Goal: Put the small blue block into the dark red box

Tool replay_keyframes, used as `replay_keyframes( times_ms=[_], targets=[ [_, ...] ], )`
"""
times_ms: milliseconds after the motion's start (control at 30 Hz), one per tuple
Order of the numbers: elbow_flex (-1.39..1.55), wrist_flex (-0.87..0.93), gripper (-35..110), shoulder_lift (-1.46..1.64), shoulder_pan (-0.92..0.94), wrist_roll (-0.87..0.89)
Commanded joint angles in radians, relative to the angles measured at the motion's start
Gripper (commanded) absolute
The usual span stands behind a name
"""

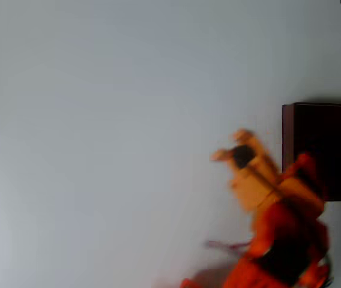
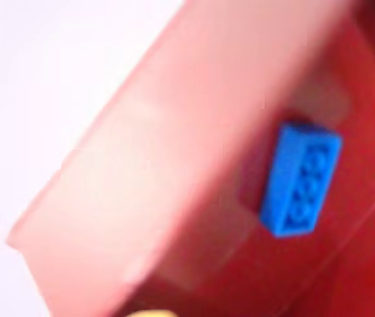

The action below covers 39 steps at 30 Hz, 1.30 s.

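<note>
Small blue block (image 2: 300, 179) in the wrist view lies inside the dark red box (image 2: 174, 165), a studded plastic brick on the smooth red floor just beside a pale wall, its long axis running near upright in the picture and tipped slightly right at the top. Overhead, the blurred orange claw (image 1: 233, 147) hangs over the white bench (image 1: 98, 120) just left of the box at the bench's right edge, its fingers seemingly parted; how wide I cannot tell.
</note>
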Motion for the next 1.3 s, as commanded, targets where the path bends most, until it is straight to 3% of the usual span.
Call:
replay_keyframes(
  times_ms=[0, 133, 333, 667, 1267],
  targets=[
    [0.100, 0.121, 11, 0.307, -0.147, -0.015],
    [0.244, 0.184, 1, 0.609, -0.408, -0.032],
    [0.515, 0.279, 0, 1.104, -0.784, -0.002],
    [0.770, 0.222, 0, 1.131, -1.150, -0.064],
    [0.851, 0.210, 0, 1.143, -1.175, -0.063]
  ],
)
